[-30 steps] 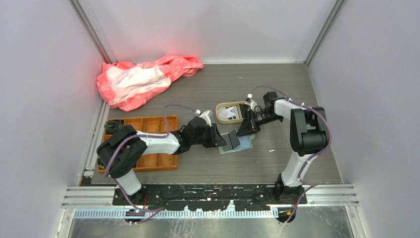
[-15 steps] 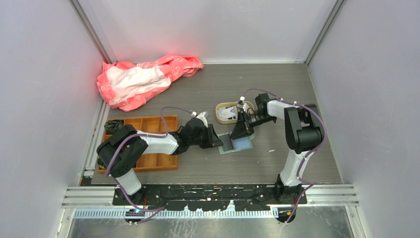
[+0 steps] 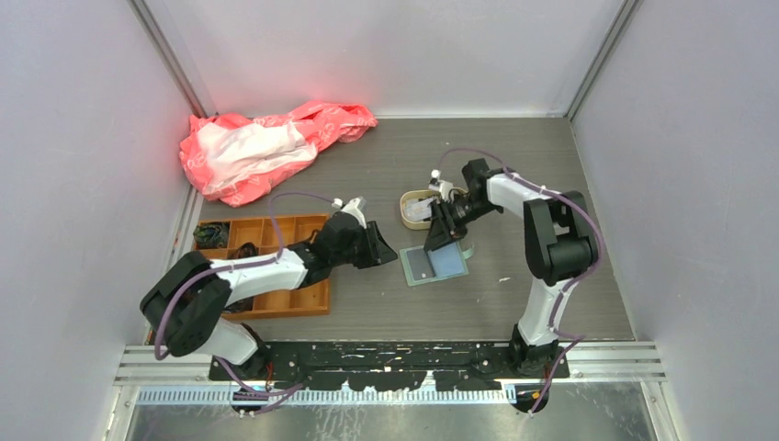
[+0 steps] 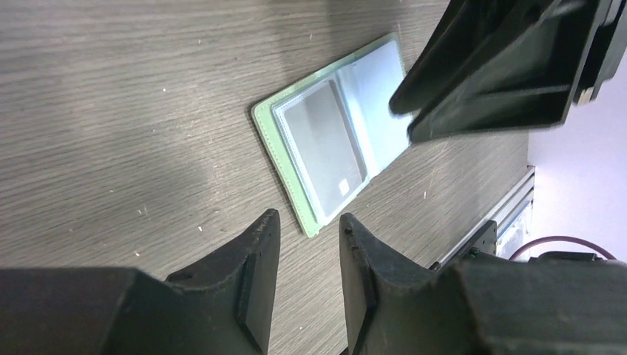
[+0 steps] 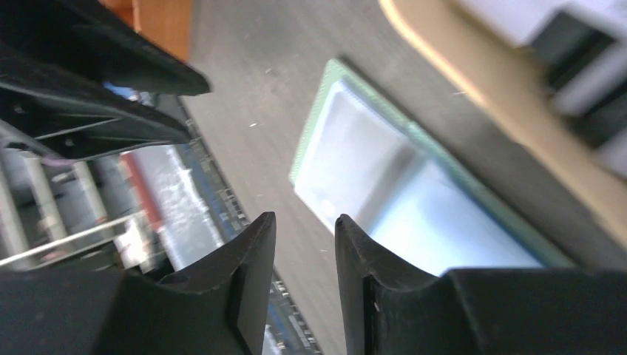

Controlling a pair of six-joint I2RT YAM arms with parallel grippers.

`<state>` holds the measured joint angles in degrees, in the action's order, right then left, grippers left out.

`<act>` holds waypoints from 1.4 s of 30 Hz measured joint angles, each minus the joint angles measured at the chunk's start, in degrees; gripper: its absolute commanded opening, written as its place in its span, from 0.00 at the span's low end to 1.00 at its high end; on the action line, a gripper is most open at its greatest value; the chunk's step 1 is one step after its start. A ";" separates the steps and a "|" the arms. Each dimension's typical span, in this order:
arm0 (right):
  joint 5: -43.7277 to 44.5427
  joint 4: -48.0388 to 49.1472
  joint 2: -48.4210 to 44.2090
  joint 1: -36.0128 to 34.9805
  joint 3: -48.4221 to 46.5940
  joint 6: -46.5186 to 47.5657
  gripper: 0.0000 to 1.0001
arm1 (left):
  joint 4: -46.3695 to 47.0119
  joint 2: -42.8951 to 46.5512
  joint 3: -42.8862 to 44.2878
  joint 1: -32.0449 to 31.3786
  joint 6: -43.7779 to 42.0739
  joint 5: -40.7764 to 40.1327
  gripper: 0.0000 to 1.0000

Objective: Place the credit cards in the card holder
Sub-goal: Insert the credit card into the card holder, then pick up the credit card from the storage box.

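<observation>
the flat sage-green folding card holder [image 3: 434, 265] lay open on the grey wood-grain table [image 3: 514, 303], one grey plastic card [image 4: 322, 151] apparently pocketed. pale credit cards [image 3: 423, 211] waited in the beige round-cornered tray [image 3: 405, 206]. the left gripper [image 4: 308, 222] and right gripper [image 5: 304, 222] hovered nearby, fingers slightly parted, empty.

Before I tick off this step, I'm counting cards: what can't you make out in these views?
- Credit cards in the beige tray: top view, too small to count, partly under the right arm.
- Same tray, right wrist view: blurred, cut by the edge.
- Card holder right pocket: left wrist view, right arm's jaws cover part.
- Orange tray, top view: left arm overlaps it.
</observation>
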<state>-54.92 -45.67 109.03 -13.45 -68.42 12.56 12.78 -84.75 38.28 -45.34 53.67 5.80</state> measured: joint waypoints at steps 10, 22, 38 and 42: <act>8.26 2.80 -5.35 7.10 -14.43 0.48 0.99 | -0.70 11.67 -0.24 4.87 -5.51 -1.68 0.58; 11.26 7.61 5.38 7.30 -16.85 -9.86 0.83 | 2.93 14.32 -6.71 8.57 -1.51 -0.13 0.56; 13.97 7.43 10.62 4.74 -19.89 -13.53 0.57 | 4.66 9.86 -6.67 8.57 1.42 3.28 0.54; 14.82 6.97 11.15 4.15 -20.20 -13.40 0.52 | 5.05 9.20 -6.67 8.57 1.66 3.52 0.54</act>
<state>-40.10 -38.70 120.18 -9.30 -88.62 -0.84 17.82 -75.55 31.62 -36.77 55.33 9.32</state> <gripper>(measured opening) 0.550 0.544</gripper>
